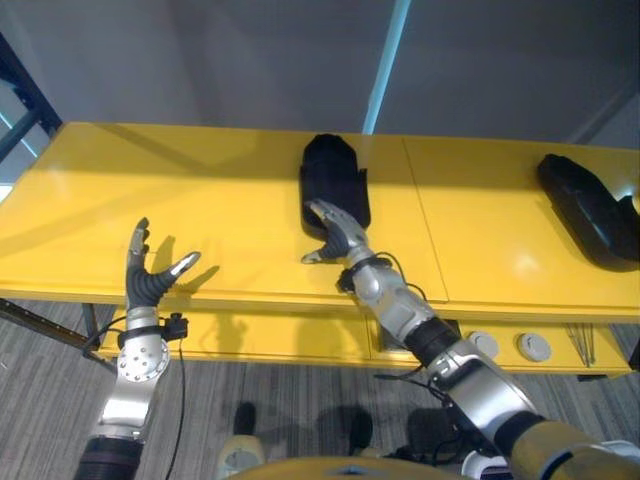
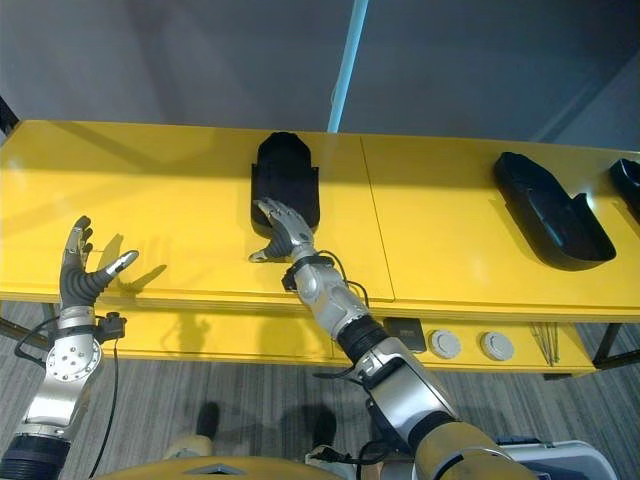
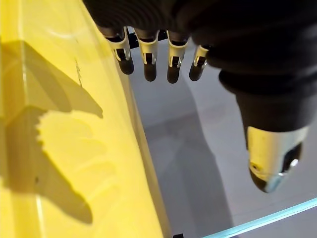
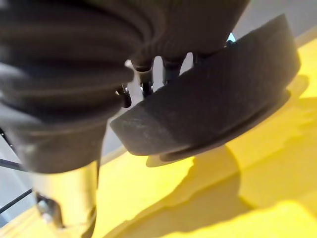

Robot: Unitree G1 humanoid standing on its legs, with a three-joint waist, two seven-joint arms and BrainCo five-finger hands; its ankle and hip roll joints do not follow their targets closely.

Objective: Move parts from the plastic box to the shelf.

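We find no readable writing or labels on anything before us.

Our right hand (image 1: 335, 236) reaches forward over the yellow shelf (image 1: 230, 200) and rests at the near end of a black moulded part (image 1: 333, 178) that lies flat near the shelf's middle seam. The fingers are laid straight over the part's near edge, the thumb sticking out to the side and down toward the shelf surface. In the right wrist view the part (image 4: 218, 94) shows as a thick dark slab lying on the yellow surface, with the fingertips (image 4: 143, 79) reaching over its top edge; they are extended, not wrapped round it, so the hand holds nothing.

Our left hand (image 1: 150, 275) is raised at the shelf's front edge, well apart from the part, palm turned inward, fingers straight and spread upward, thumb angled out to the side. In the left wrist view its fingers (image 3: 148, 62) hang straight in a row beside the yellow edge, with nothing in them.

A second black part (image 2: 550, 210) lies on the shelf far to the right, with the end of a third (image 2: 628, 180) just beyond it at the shelf's right end.

On the lower level under the shelf, toward the right, sit two round grey discs (image 2: 445, 344).
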